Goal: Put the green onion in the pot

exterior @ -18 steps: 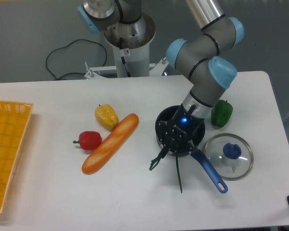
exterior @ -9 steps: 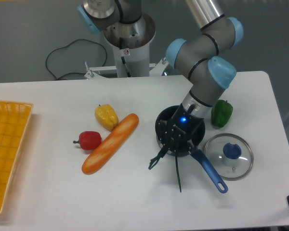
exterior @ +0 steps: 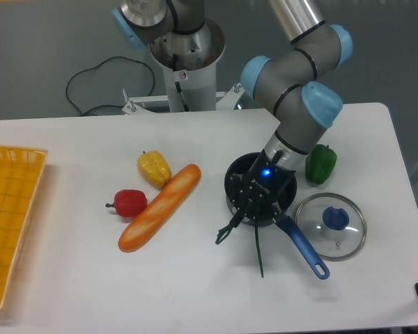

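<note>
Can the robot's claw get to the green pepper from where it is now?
Probably yes. The gripper hangs over the pot with the green onion trailing from it, and the green pepper sits just beside the arm with open table around it. But the claw seems busy with the onion first.

The pot is black with a blue handle; dark green green onion stalks. Green bell pepper, yellow pepper, red pepper, orange baguette, yellow basket, white table.
</note>
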Motion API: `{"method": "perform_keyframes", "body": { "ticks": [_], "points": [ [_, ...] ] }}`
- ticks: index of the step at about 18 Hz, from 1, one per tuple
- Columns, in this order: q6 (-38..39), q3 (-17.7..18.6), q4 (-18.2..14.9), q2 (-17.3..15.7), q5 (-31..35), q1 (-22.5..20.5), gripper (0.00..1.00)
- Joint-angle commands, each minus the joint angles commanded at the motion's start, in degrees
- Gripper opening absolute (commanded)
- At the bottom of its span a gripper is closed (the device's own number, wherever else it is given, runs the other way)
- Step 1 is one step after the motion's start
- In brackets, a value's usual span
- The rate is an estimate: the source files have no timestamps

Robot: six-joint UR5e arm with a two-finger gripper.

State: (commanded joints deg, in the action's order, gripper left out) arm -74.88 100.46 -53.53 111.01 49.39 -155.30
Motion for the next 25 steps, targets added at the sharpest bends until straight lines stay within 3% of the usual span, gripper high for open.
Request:
{"method": "perform_keyframes", "body": {
  "ticks": [10, 13, 25],
  "points": [
    [-2.5, 0.2, -0.1, 0.0, 0.1, -0.2, 0.04],
    [-2.5, 0.1, 0.0, 0.0, 0.2, -0.2, 0.13],
    [-2.6, 0.3, -0.2, 0.0, 0.4, 0.3, 0.15]
  ]
}}
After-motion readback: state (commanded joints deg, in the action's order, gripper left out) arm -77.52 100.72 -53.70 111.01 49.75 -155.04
